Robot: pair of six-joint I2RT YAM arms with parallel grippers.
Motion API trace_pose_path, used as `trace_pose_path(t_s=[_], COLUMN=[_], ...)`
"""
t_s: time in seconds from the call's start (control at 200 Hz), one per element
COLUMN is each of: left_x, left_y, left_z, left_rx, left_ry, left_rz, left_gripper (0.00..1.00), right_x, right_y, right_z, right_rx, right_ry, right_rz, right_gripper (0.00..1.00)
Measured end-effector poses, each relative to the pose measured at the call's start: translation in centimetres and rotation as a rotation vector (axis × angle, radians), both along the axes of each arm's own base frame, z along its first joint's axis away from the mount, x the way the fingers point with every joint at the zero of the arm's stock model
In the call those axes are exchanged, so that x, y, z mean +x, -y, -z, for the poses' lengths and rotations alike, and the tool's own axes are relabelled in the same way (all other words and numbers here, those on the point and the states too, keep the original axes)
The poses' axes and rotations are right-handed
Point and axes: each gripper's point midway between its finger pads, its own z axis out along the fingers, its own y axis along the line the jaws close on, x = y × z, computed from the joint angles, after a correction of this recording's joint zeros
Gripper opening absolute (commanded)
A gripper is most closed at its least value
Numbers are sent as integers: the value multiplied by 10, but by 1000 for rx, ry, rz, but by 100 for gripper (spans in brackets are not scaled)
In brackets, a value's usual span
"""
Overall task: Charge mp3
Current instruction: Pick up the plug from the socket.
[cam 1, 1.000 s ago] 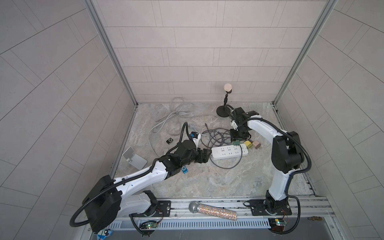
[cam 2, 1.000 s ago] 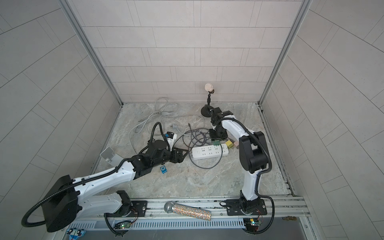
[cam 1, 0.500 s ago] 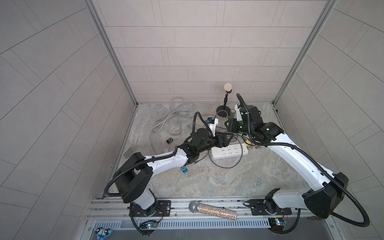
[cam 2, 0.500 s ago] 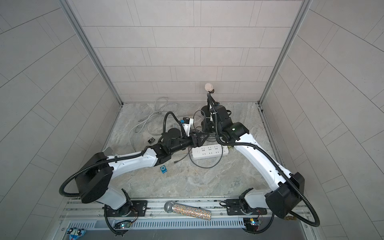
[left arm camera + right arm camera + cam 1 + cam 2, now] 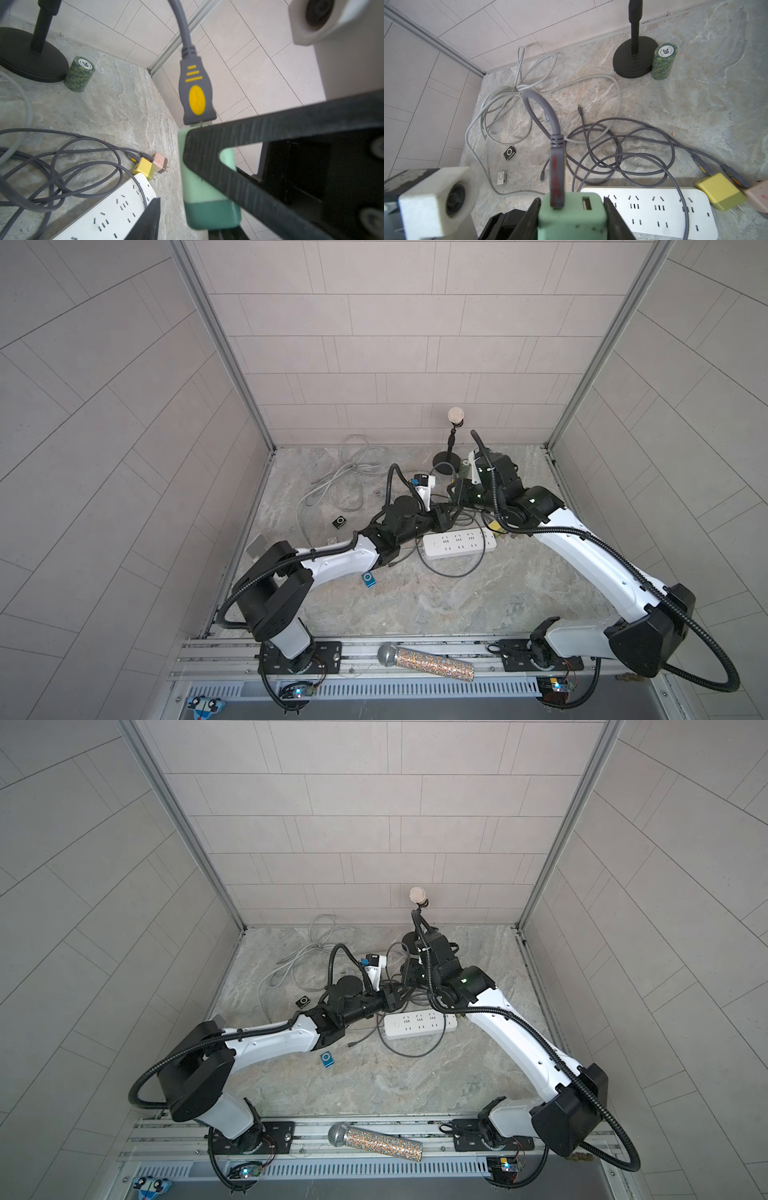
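My right gripper (image 5: 572, 200) is shut on a green charger block (image 5: 571, 218), lifted just behind the white power strip (image 5: 643, 209). A grey USB plug (image 5: 556, 166) sits in one of the block's two ports. My left gripper (image 5: 442, 519) meets it from the left. In the left wrist view one of its fingers (image 5: 152, 216) stands apart from the green block (image 5: 199, 187), and the other is hidden behind the right gripper's finger. Three small mp3 players lie on the floor to the left: a black one (image 5: 340, 522), a silver one (image 5: 332, 540) and a blue one (image 5: 368, 579).
Tangled grey cables (image 5: 612, 145) lie behind the strip, with a yellow charger (image 5: 720, 193) and a pink one (image 5: 758, 195) at its right end. A microphone stand (image 5: 446, 458), a chip stack (image 5: 663, 62) and a white cable coil (image 5: 353, 472) are at the back. A glitter microphone (image 5: 424, 662) rests on the front rail.
Over the last second both arms have changed pose and the grippers have come together behind the power strip. Since half a second ago little has moved.
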Motion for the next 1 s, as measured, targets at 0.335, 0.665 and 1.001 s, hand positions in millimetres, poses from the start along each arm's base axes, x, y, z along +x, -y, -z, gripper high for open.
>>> trace_pose_path(t_s=[0.335, 0.665, 1.001], left_x=[-1, -4, -9], left_y=[0, -1, -35], left_z=[-10, -8, 9], left_rx=[-29, -5, 216], left_ry=[31, 102, 339], left_rz=[38, 83, 79], left_gripper=[4, 0, 0], right_x=[2, -5, -42], right_y=[-4, -6, 9], right_z=[-5, -5, -35], right_rx=[18, 35, 49], right_ry=[19, 23, -8], right_rz=[2, -14, -108], right_gripper=[8, 46, 86])
